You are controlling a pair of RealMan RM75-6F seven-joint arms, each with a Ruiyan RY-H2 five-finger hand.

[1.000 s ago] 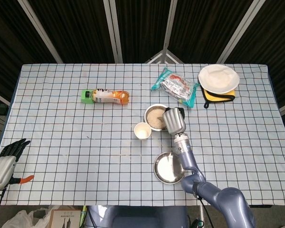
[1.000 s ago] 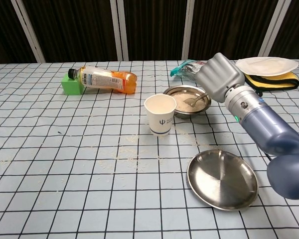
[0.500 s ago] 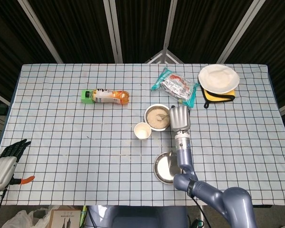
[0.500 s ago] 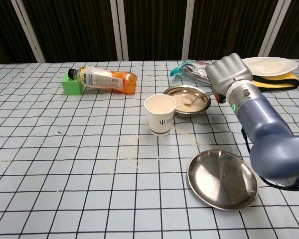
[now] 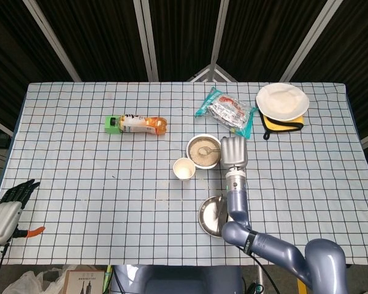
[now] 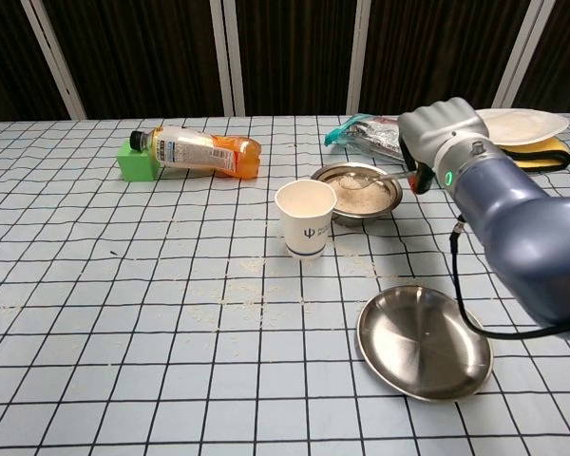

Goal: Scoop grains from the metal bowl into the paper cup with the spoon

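Observation:
The metal bowl (image 5: 202, 158) (image 6: 372, 201) of pale grains stands mid-table. Just to its front left is the white paper cup (image 5: 184, 168) (image 6: 305, 220), upright. My right hand (image 5: 233, 152) (image 6: 442, 133) hangs at the bowl's right rim, fingers curled around the handle of the spoon (image 5: 209, 150) (image 6: 371, 179). The spoon's head lies over the grains in the middle of the bowl. My left hand (image 5: 10, 204) rests at the table's front left corner, fingers apart and holding nothing; only the head view shows it.
An empty metal dish (image 5: 212, 216) (image 6: 424, 340) lies in front of the bowl under my right forearm. A bottle (image 5: 138, 124) (image 6: 196, 150) lies at the back left. A snack bag (image 5: 227, 110) (image 6: 366, 133) and white plate (image 5: 282, 101) (image 6: 508, 123) sit behind. Spilled grains dot the cloth.
My right hand has stayed at the bowl's right rim and turned. The spoon's head has moved a little over the grains. The left hand stays put.

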